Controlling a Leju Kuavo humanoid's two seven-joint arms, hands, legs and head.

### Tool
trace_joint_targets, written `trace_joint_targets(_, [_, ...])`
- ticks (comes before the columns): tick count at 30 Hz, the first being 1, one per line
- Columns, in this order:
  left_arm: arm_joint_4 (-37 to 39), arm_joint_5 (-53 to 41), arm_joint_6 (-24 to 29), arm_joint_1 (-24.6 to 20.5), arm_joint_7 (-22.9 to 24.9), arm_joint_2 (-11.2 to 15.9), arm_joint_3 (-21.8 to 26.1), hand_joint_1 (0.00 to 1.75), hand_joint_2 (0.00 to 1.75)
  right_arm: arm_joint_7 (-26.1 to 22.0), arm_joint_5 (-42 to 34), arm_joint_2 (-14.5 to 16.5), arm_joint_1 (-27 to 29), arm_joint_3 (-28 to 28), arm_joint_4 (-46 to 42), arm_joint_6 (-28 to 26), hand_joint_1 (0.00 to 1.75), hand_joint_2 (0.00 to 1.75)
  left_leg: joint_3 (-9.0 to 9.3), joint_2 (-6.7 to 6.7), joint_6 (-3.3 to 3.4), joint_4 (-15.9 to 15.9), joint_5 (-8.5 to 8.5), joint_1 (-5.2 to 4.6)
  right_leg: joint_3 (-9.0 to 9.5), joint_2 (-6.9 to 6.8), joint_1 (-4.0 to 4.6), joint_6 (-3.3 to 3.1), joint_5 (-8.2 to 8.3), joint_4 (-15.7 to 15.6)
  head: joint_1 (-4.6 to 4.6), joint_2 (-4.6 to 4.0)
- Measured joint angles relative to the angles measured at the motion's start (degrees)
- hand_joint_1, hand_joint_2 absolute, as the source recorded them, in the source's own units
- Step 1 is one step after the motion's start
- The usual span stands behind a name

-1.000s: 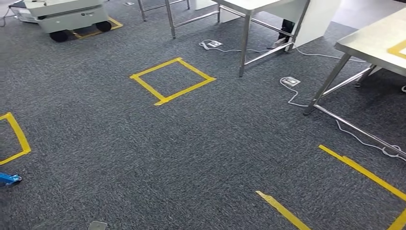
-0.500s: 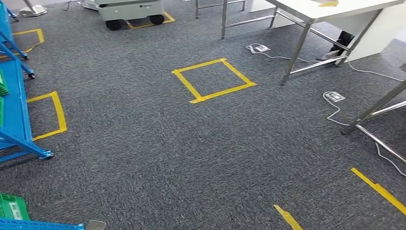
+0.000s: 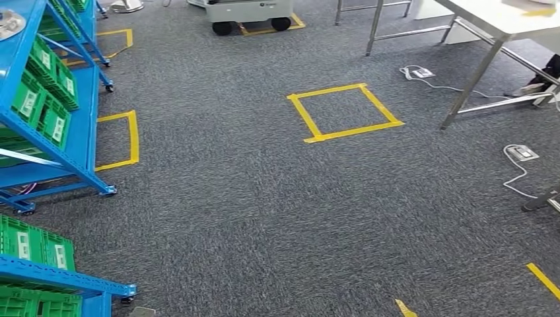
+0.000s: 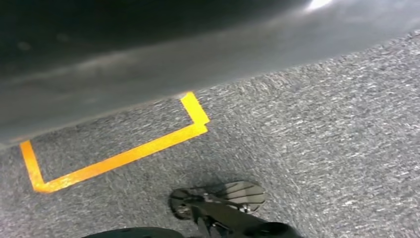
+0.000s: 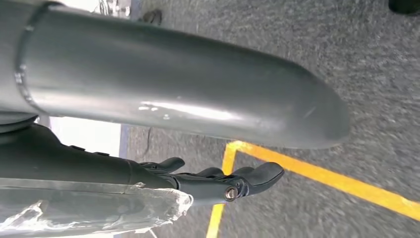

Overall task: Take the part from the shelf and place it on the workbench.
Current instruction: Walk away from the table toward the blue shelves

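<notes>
A blue shelf rack (image 3: 79,135) stands at the left in the head view, loaded with green bins (image 3: 41,99). On its top level, at the picture's edge, lies a round silvery part (image 3: 9,22), partly cut off. A second blue rack (image 3: 63,276) with green bins is nearer, at the lower left. The white-topped workbench (image 3: 492,18) on steel legs stands at the far right. My right hand (image 5: 218,181) hangs over the carpet, dark fingers stretched out and holding nothing. My left hand (image 4: 148,49) is over the carpet too, a grey blur, and how its fingers lie cannot be told.
A yellow tape square (image 3: 345,112) marks the grey carpet ahead, and another tape outline (image 3: 125,139) lies beside the rack. A grey wheeled cart (image 3: 249,12) is parked at the back. Floor sockets with white cables (image 3: 522,153) lie near the workbench legs, where a person's shoe (image 3: 538,84) shows.
The camera has turned left, so the whole scene slid right. The blue racks with green bins came into view at the left, and the right-hand table has left the picture.
</notes>
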Motion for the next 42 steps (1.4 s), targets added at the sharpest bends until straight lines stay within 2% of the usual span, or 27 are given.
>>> trace_joint_targets(2, [0.0,0.0,-0.1,-0.2,0.0,0.0,0.0,0.00,0.00,0.1,0.2,0.0,-0.1,0.0,0.1,-0.1,0.00,0.00,2.19,2.59,0.88,-4.5,0.92,-0.76,0.35,-1.32,0.29,0.55,-0.49,0.0,0.02,0.00])
trace_joint_targets(3, [0.0,0.0,-0.1,-0.3,0.0,0.0,0.0,0.00,0.00,0.2,0.2,0.0,-0.2,0.0,0.1,-0.1,0.00,0.00,2.27,2.74,1.05,-4.9,0.63,-1.00,0.52,-2.03,0.41,0.86,-0.66,-0.1,-0.01,0.00])
trace_joint_targets(4, [0.0,0.0,-0.2,-0.2,0.0,-0.1,0.0,0.00,0.00,0.2,0.3,0.0,-0.3,0.1,0.1,-0.1,0.00,0.00,2.25,2.02,1.16,-5.1,0.69,-0.94,0.83,-2.74,0.43,1.12,-0.76,-0.2,-0.02,0.00])
trace_joint_targets(5, [0.0,0.0,-0.2,-0.1,0.1,-0.1,0.0,0.00,0.00,0.2,0.4,0.0,-0.4,0.1,0.1,-0.2,0.00,0.00,2.36,1.31,1.30,-5.4,0.84,-0.77,1.03,-2.62,0.38,1.39,-0.98,-0.3,0.00,0.00])
trace_joint_targets(7, [0.0,0.0,-0.2,0.1,0.1,-0.3,0.0,0.00,0.00,0.2,0.5,0.0,-0.5,0.2,0.1,-0.5,0.00,0.00,2.68,-0.09,1.74,-6.0,1.17,-0.30,0.18,0.40,0.15,1.82,-2.67,1.9,0.20,-0.01])
trace_joint_targets(9, [0.0,0.0,-0.3,-0.1,0.1,-0.4,0.0,0.00,0.00,0.2,0.7,0.0,-0.3,0.3,0.1,-0.8,0.00,0.00,2.74,-1.60,2.03,-6.2,1.27,-0.03,-3.33,3.82,-0.11,2.07,-6.11,8.8,0.48,-0.01])
trace_joint_targets(11, [0.0,0.0,-0.4,-0.2,0.1,-0.5,0.0,0.00,0.00,0.1,0.9,-0.1,-0.1,0.5,0.2,-0.9,0.00,0.00,2.77,-3.23,2.08,-6.1,1.23,0.01,-7.29,4.41,-0.16,2.34,-8.17,15.6,0.57,0.00])
trace_joint_targets(12, [0.0,0.0,-0.5,-0.1,0.1,-0.6,0.0,0.00,0.00,0.2,0.9,-0.1,0.0,0.6,0.2,-0.9,0.00,0.00,2.82,-4.04,2.05,-6.1,1.21,0.06,-8.22,4.44,-0.19,2.44,-7.59,16.6,0.58,0.00])
trace_joint_targets(13, [0.0,0.0,-0.5,0.0,0.2,-0.6,0.0,0.00,0.00,0.2,1.0,-0.1,0.0,0.6,0.2,-0.9,0.00,0.00,2.94,-4.87,1.93,-6.1,1.15,0.14,-7.98,4.54,-0.28,2.55,-5.77,15.0,0.57,0.00])
trace_joint_targets(14, [0.0,0.0,-0.5,0.0,0.2,-0.7,0.0,0.00,0.00,0.2,1.1,-0.1,0.0,0.6,0.2,-0.9,0.00,0.00,3.08,-5.65,1.75,-6.0,1.06,0.24,-6.85,4.91,-0.44,2.67,-3.36,11.8,0.57,0.00])
trace_joint_targets(16, [0.0,0.0,-0.6,-0.1,0.3,-0.7,0.0,0.00,0.00,0.2,1.3,-0.2,0.0,0.8,0.3,-0.9,0.00,0.00,3.15,-7.18,1.07,-5.7,0.77,0.32,-3.68,7.42,-0.97,2.86,0.15,4.4,0.56,0.00])
trace_joint_targets(18, [0.0,0.0,-0.6,-0.2,0.4,-0.7,-0.1,0.00,0.00,0.2,1.5,-0.2,-0.1,0.9,0.4,-0.9,0.00,0.00,2.78,-8.44,0.33,-5.3,0.73,0.36,-2.07,9.12,-1.14,2.52,0.66,1.3,0.54,0.00])
trace_joint_targets(20, [0.0,0.0,-0.6,-0.1,0.4,-0.6,-0.1,0.00,0.00,0.3,1.7,-0.2,-0.2,1.1,0.4,-0.8,0.00,0.00,2.40,-9.20,-0.20,-5.2,0.84,0.55,-1.81,8.13,-0.98,1.69,0.66,1.1,0.55,0.00])
trace_joint_targets(22, [0.0,0.0,-0.6,0.0,0.5,-0.6,-0.1,0.00,0.00,0.4,1.8,-0.3,-0.2,1.2,0.4,-0.9,0.00,0.00,1.52,-7.18,-0.67,-3.4,-0.35,0.53,-1.66,6.79,-0.93,0.80,0.72,1.0,0.28,0.00])
trace_joint_targets(24, [0.0,-0.1,-0.5,-0.2,0.5,-0.6,-0.1,0.00,0.00,0.4,1.9,-0.3,-0.1,1.2,0.5,-0.9,0.00,0.00,-1.33,-4.14,-1.07,2.5,-3.56,0.46,-1.56,5.22,-0.74,0.12,0.59,1.0,-0.06,0.00])
trace_joint_targets(26, [0.0,-0.1,-0.5,-0.3,0.5,-0.7,-0.1,0.00,0.00,0.4,1.9,-0.3,0.0,1.4,0.5,-0.9,0.00,0.00,-4.96,-3.22,-1.23,9.8,-6.35,0.53,-1.49,3.48,-0.46,-0.22,0.36,1.0,-0.13,0.00])
trace_joint_targets(27, [0.0,-0.1,-0.5,-0.2,0.6,-0.7,-0.1,0.00,0.00,0.5,2.0,-0.3,0.0,1.4,0.5,-0.9,0.00,0.00,-5.76,-3.12,-1.15,11.4,-6.36,0.53,-1.41,2.66,-0.32,-0.31,0.24,1.0,-0.15,0.00])
trace_joint_targets(28, [0.0,-0.1,-0.5,-0.2,0.6,-0.7,-0.1,0.00,0.00,0.5,2.0,-0.3,0.0,1.5,0.5,-0.9,0.00,0.00,-5.48,-3.03,-0.94,10.8,-5.30,0.50,-1.27,1.91,-0.17,-0.36,0.11,1.0,-0.15,0.00])
trace_joint_targets(29, [0.0,-0.1,-0.5,-0.1,0.6,-0.7,-0.1,0.00,0.00,0.5,2.2,-0.3,-0.1,1.6,0.5,-0.9,0.00,0.00,-4.08,-2.72,-0.54,8.0,-3.41,0.37,-1.06,1.23,-0.01,-0.35,-0.04,1.0,-0.14,0.00])
trace_joint_targets(31, [0.0,-0.1,-0.5,-0.2,0.7,-0.6,-0.1,0.00,0.00,0.7,2.5,-0.3,-0.1,1.8,0.5,-0.9,0.00,0.00,-0.20,-0.40,0.74,0.5,-0.08,-0.37,-0.60,-0.05,0.36,-0.21,-0.45,1.0,-0.14,0.00])
trace_joint_targets(33, [0.0,0.0,-0.5,-0.4,0.7,-0.5,-0.1,0.00,0.00,0.9,2.8,-0.3,-0.1,2.2,0.5,-0.9,0.00,0.00,1.84,1.58,1.60,-3.8,0.67,-1.11,-0.34,-1.44,0.66,0.15,-0.83,0.9,-0.09,0.00])
trace_joint_targets(35, [0.0,0.0,-0.4,-0.4,0.8,-0.4,-0.1,0.00,0.00,1.1,3.2,-0.3,-0.4,2.5,0.5,-0.9,0.00,0.00,2.05,0.85,1.73,-4.6,0.54,-1.22,0.10,-2.82,0.77,0.66,-1.04,0.6,-0.05,0.00])
trace_joint_targets(36, [0.0,0.0,-0.4,-0.2,0.8,-0.5,-0.1,0.00,0.00,1.2,3.4,-0.3,-0.5,2.6,0.5,-0.9,0.00,0.00,2.31,0.18,1.79,-5.1,0.75,-1.07,0.29,-2.49,0.73,0.95,-1.32,0.6,0.01,0.00])
trace_joint_targets(38, [0.0,0.0,-0.4,-0.1,0.9,-0.5,-0.1,0.00,0.00,1.3,3.6,-0.3,-0.7,2.9,0.5,-0.9,0.00,0.00,2.92,-1.08,1.99,-6.1,1.22,-0.60,-0.70,0.40,0.60,1.43,-3.20,3.3,0.18,-0.01])
trace_joint_targets(40, [0.0,0.0,-0.3,-0.3,0.9,-0.5,-0.2,0.00,0.00,1.3,3.6,-0.3,-0.6,3.1,0.6,-0.8,0.00,0.00,3.01,-2.41,2.15,-6.4,1.37,-0.35,-4.39,3.63,0.33,1.72,-6.60,10.6,0.36,-0.01])
trace_joint_targets(41, [0.0,0.0,-0.3,-0.4,0.9,-0.6,-0.2,0.00,0.00,1.3,3.6,-0.3,-0.5,3.3,0.6,-0.8,0.00,0.00,3.01,-3.18,2.19,-6.3,1.36,-0.32,-6.40,4.19,0.23,1.87,-7.76,14.2,0.40,0.00])
trace_joint_targets(42, [0.0,0.0,-0.3,-0.5,0.9,-0.6,-0.2,0.00,0.00,1.3,3.6,-0.4,-0.4,3.4,0.6,-0.8,0.00,0.00,3.07,-3.99,2.18,-6.3,1.33,-0.29,-7.78,4.39,0.12,2.03,-7.91,16.3,0.40,0.00])
